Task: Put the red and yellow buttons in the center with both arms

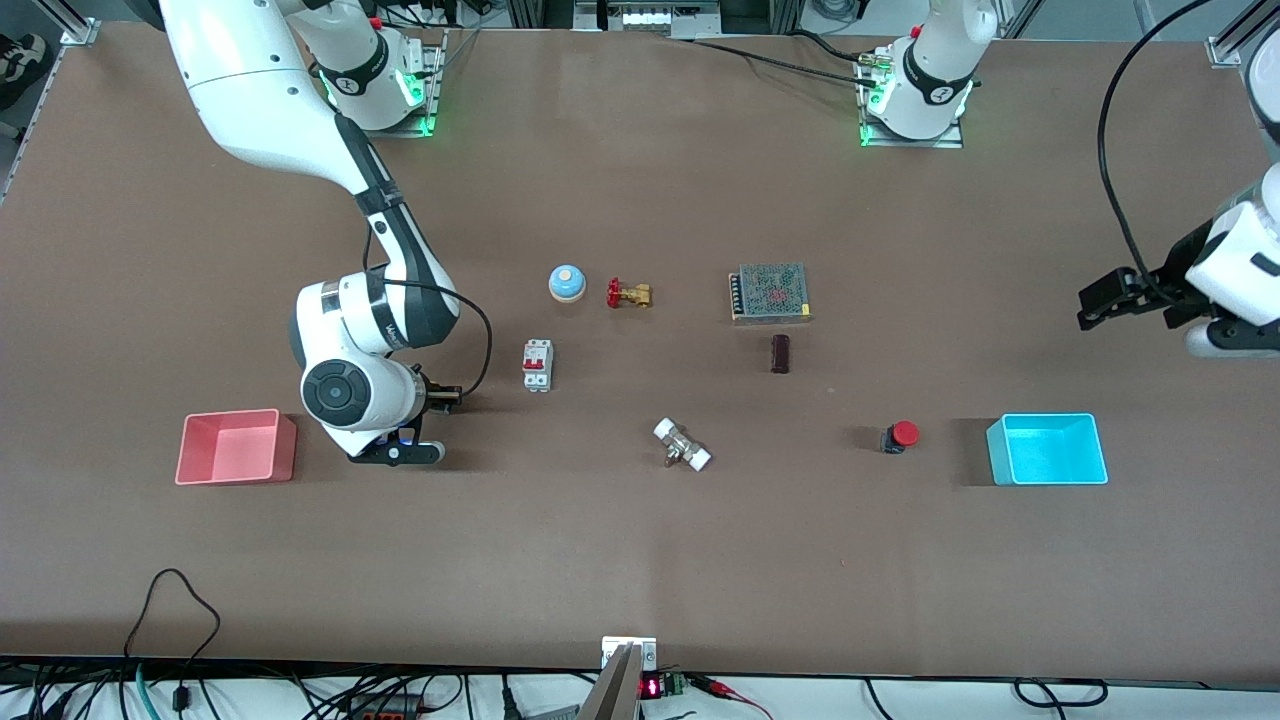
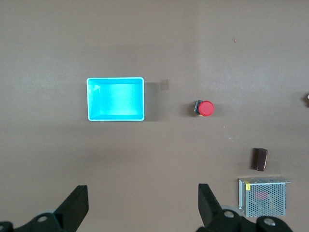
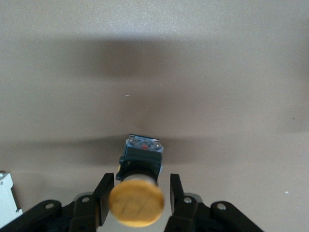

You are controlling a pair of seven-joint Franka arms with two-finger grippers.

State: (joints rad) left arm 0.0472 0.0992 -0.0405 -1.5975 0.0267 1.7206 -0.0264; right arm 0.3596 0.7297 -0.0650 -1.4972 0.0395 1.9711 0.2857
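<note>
- Two buttons total. The red button (image 1: 901,436) sits on the table (image 1: 640,560) at right of centre in the front view, just beside the cyan tray (image 1: 1047,450) but not touching it.
- The yellow button (image 3: 137,198) only shows in the right wrist view, low in the middle of the frame, sitting between the right gripper (image 3: 135,198)'s fingers (image 3: 103,192). They are opening loosely around it, and I can't quite see contact on both sides.
- In the front view, the right gripper (image 1: 398,452) is down low at lower left, beside the pink tray (image 1: 236,447).
- Left gripper (image 1: 1110,300) hangs at the right edge of the front view, above the cyan tray's end of the table; jaws spread wide with nothing in them.
- Two trays: one pink, one cyan.
- One each of the rest, mid-frame: blue bell (image 1: 566,283), brass valve (image 1: 629,294), breaker (image 1: 537,365), mesh power supply (image 1: 770,293), dark block (image 1: 780,353), and a white-ended fitting (image 1: 682,444).
</note>
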